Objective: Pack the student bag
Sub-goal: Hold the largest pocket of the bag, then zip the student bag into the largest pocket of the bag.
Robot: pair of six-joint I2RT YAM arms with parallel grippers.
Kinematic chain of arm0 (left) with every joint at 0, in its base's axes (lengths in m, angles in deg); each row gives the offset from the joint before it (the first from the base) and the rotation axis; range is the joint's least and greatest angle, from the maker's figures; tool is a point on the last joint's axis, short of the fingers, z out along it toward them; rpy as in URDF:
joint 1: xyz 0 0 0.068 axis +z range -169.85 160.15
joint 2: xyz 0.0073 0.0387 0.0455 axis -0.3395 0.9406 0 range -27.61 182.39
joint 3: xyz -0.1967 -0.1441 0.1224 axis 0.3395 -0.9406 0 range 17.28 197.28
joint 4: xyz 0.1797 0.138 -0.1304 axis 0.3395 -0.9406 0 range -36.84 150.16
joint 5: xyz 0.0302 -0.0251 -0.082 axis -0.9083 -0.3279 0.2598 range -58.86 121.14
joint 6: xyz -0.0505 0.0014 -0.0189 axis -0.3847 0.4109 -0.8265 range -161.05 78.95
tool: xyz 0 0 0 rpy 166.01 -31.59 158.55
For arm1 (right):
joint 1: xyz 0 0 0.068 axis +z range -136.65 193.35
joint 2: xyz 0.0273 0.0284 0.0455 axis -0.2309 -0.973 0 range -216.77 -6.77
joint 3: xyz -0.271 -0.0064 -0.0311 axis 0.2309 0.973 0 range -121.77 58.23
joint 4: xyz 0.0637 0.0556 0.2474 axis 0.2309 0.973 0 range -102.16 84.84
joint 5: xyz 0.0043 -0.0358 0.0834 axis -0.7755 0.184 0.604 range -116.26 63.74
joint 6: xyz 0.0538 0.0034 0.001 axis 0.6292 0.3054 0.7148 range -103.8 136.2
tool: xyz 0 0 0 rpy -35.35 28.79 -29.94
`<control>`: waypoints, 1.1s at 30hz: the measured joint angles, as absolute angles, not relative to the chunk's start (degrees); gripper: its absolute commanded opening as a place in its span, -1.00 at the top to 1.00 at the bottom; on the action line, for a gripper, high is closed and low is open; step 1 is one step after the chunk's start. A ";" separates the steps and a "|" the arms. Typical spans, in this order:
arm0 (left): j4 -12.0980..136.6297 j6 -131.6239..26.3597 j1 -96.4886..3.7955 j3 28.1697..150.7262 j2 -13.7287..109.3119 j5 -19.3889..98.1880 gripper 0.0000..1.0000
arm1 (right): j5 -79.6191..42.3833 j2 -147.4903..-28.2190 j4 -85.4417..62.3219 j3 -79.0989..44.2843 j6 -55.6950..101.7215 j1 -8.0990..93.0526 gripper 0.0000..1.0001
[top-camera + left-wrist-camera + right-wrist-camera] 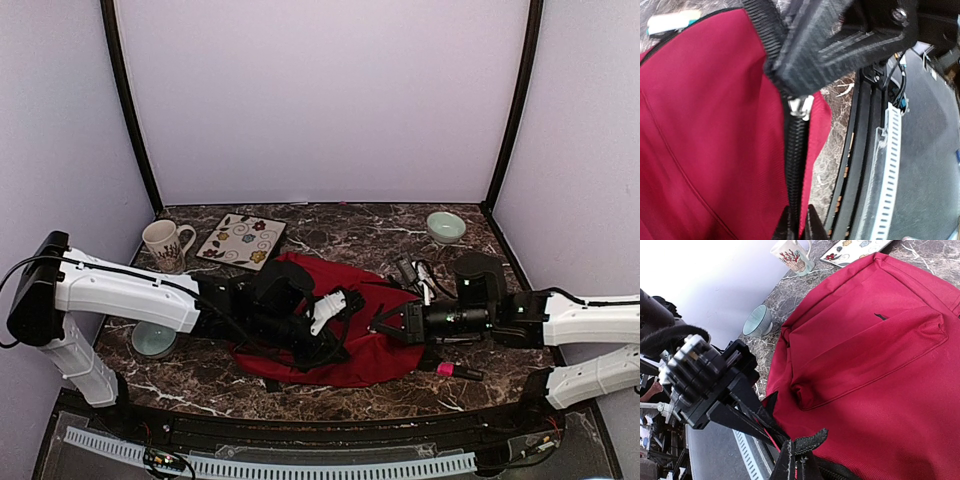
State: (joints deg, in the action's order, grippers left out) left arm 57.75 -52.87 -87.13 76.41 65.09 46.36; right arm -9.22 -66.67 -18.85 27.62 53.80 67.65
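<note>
The student bag (pixel 345 290), a dark-red fabric backpack, lies flat in the middle of the table, its front zip pocket (pixel 875 347) facing up. My left gripper (pixel 335 350) is at the bag's near edge. In the left wrist view it (pixel 800 227) is shut on the bag's black zip edge (pixel 796 160). My right gripper (pixel 380 322) meets it from the right. In the right wrist view it (pixel 797 462) is shut on a black fabric zip pull (pixel 812 441). The two grippers are almost touching.
A patterned mug (pixel 167 244) and a flowered tile (pixel 241 241) stand at the back left. A teal bowl (pixel 153 340) is under my left arm and another bowl (pixel 445 226) at the back right. A pink pen (pixel 455 371) and cables (pixel 415 270) lie near my right arm.
</note>
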 measured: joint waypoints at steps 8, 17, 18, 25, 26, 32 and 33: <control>56.17 -51.58 -87.94 74.58 62.40 43.24 1.00 | -12.43 -66.45 -14.00 27.38 53.74 67.72 1.00; 61.03 -53.28 -88.01 66.97 52.63 40.44 0.97 | -13.86 -58.50 -12.52 28.14 53.61 68.20 1.00; 61.46 -53.30 -88.01 66.95 52.39 40.18 0.96 | -13.57 -57.86 -12.71 28.42 53.56 68.18 1.00; 58.75 -51.69 -88.29 67.52 52.74 38.12 0.98 | -11.34 -59.92 -13.13 28.77 53.50 68.07 1.00; 58.21 -51.25 -88.29 67.52 52.74 37.88 0.99 | -11.17 -60.40 -13.11 28.73 53.50 68.07 1.00; 55.26 -50.00 -88.36 66.53 50.93 35.83 1.00 | -15.58 -59.83 -8.93 26.72 52.27 67.96 1.00; 54.84 -50.02 -88.25 65.27 49.62 35.43 1.00 | -17.42 -58.89 -7.75 26.72 52.23 67.94 1.00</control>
